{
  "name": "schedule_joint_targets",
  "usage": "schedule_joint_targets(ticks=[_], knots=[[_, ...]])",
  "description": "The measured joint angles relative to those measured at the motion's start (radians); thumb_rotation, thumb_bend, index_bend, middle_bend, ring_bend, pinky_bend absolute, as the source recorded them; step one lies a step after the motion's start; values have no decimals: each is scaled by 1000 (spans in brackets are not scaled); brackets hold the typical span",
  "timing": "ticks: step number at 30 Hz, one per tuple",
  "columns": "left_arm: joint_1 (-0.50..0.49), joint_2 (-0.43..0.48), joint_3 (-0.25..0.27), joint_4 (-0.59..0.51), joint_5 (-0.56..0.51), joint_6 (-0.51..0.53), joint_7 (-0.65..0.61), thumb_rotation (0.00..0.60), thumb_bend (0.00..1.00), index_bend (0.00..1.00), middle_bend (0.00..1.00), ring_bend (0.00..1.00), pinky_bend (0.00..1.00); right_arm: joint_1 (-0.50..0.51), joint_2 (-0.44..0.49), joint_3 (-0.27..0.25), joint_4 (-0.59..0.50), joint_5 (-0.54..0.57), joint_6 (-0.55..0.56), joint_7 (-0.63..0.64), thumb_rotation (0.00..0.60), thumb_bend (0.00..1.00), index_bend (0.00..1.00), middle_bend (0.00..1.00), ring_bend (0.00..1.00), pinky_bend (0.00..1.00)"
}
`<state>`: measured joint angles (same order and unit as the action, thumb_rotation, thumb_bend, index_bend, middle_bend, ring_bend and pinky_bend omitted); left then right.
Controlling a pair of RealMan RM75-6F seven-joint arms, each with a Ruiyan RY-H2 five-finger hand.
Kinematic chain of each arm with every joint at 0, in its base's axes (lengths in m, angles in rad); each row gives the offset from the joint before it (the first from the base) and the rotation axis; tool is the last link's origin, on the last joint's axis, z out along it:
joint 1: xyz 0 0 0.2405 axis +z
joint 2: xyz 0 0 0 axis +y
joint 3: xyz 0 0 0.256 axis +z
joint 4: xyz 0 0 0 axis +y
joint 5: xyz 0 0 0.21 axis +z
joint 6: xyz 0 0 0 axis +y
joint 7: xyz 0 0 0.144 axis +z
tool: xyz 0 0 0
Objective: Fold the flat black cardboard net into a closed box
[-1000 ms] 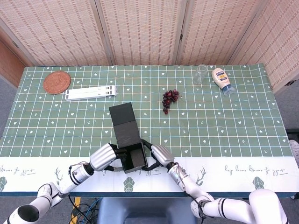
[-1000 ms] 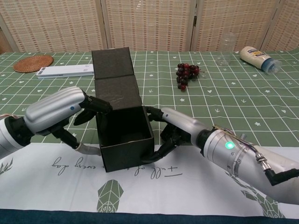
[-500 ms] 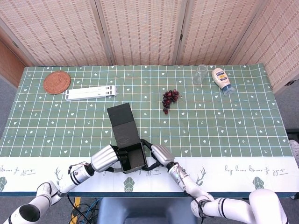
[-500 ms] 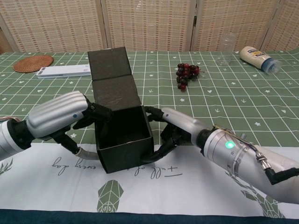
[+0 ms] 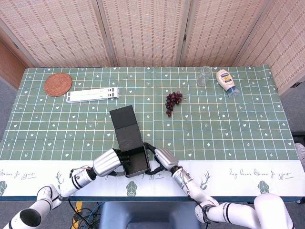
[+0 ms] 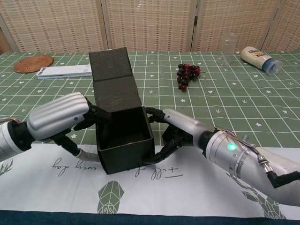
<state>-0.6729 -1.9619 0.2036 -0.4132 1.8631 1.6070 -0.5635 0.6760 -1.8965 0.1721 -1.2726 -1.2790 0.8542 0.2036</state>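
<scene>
The black cardboard box [image 5: 136, 161] [image 6: 124, 143] stands open-topped at the near table edge, its walls upright. Its lid flaps [image 5: 126, 126] [image 6: 114, 79] rise up behind it. My left hand [image 5: 108, 162] [image 6: 61, 115] grips the box's left wall, fingers hooked over the rim. My right hand [image 5: 163, 158] [image 6: 180, 127] presses against the right wall, with fingers wrapped toward the front lower corner. The inside of the box looks empty.
A bunch of dark grapes [image 5: 173, 101] [image 6: 188, 74] lies beyond the box to the right. A white folded stand [image 5: 93, 95] and a woven coaster [image 5: 57, 83] sit far left. A clear glass [image 5: 205, 75] and a mayonnaise bottle [image 5: 227, 82] are at the far right.
The left hand has slid slightly forward along the left wall and the box has shifted a touch. The right hand stays where it was.
</scene>
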Motion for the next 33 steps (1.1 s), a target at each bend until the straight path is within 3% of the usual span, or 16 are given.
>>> schedule_joint_targets(ticks=[8, 13, 20, 33], knots=[[5, -5, 2, 20, 0, 17, -3, 600, 91, 771, 756, 839, 758, -1, -3, 1, 1, 1, 0, 2, 600, 547, 62, 354, 921, 1000], [12, 1, -4, 11, -13, 17, -16, 600, 91, 657, 586, 811, 752, 1, -7, 6, 8, 2, 2, 3, 600, 548, 61, 354, 920, 1000], [28, 38, -29, -48, -50, 11, -52, 600, 91, 471, 328, 692, 722, 2, -7, 16, 8, 5, 6, 7, 600, 548, 59, 353, 920, 1000], [52, 138, -78, -203, -105, 1, -45, 600, 91, 235, 225, 624, 702, 7, 13, 24, -33, 6, 8, -4, 600, 529, 0, 268, 910, 1000]])
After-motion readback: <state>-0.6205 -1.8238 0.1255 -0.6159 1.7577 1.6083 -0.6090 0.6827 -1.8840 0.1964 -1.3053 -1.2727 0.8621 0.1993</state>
